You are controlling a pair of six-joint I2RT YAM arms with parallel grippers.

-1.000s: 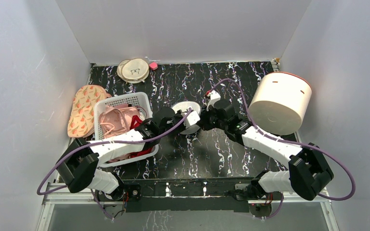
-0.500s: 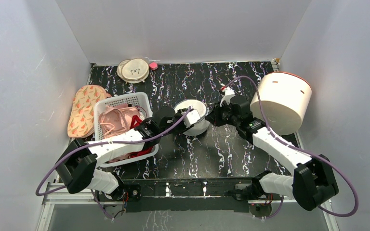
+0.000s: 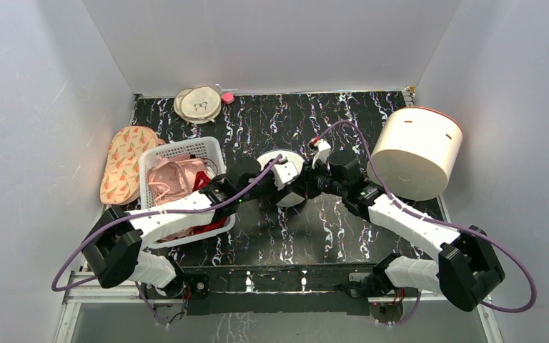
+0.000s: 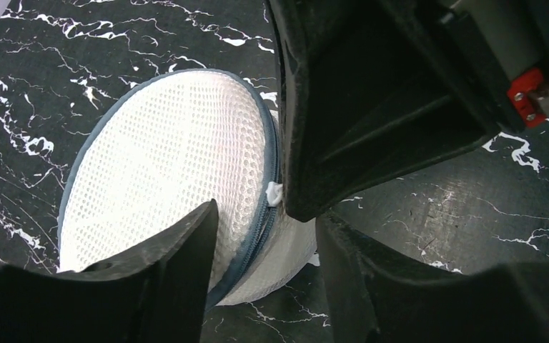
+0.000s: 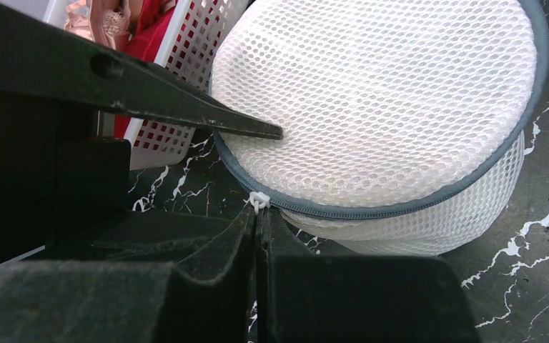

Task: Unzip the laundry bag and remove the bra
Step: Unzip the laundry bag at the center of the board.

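Note:
The laundry bag (image 3: 287, 170), a white mesh pod with a grey zipper rim, sits tilted at mid-table between both grippers. My left gripper (image 3: 279, 179) straddles its near edge (image 4: 171, 157): one finger (image 4: 179, 257) presses on the mesh dome and the other (image 4: 372, 286) stands at the side wall. My right gripper (image 5: 259, 214) is shut on the white zipper pull (image 5: 259, 201) at the rim of the bag (image 5: 379, 107). The pull also shows in the left wrist view (image 4: 275, 193). The zipper looks closed. No bra shows through the mesh.
A white plastic basket (image 3: 186, 148) with pink and red garments stands left of the bag, under my left arm. A big cream drum (image 3: 416, 151) lies at the right. Beige round discs (image 3: 199, 103) are at the back left, and a peach patterned pad (image 3: 123, 161) lies by the left wall.
The right gripper has stayed at the bag's rim, shut on the zipper pull. The bag shifted slightly and stays tilted in the left gripper.

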